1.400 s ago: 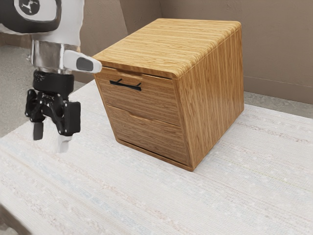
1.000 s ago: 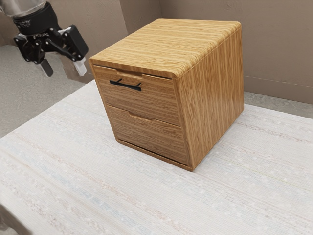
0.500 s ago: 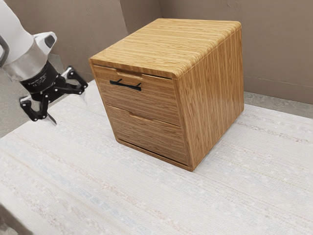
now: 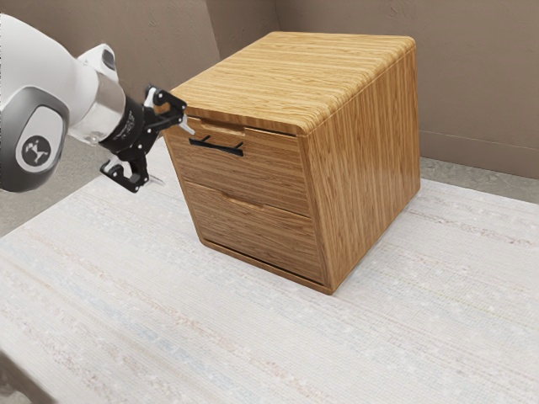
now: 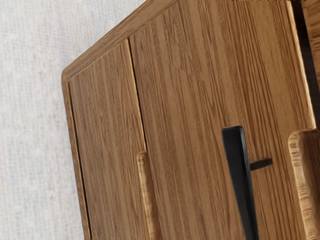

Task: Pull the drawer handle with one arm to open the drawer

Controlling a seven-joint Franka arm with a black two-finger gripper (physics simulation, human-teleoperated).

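Tabletop (image 4: 168,337) of pale woven texture lies under everything in the exterior view, with brown walls (image 4: 488,67) and a grey floor (image 4: 34,198) behind it. A cabinet (image 4: 362,143) of striped light wood stands toward the tabletop's far edge. Its upper drawer (image 4: 253,172) sits flush with the front and carries a thin black handle (image 4: 216,146) near its top. The gripper (image 4: 164,150) is just beside the cabinet's front corner on the exterior view's left, fingers spread wide and holding nothing.

In the wrist view the handle (image 5: 240,180) is a dark bar standing off the upper drawer (image 5: 200,90), and the lower drawer (image 5: 105,150) and the tabletop (image 5: 30,125) lie beyond.
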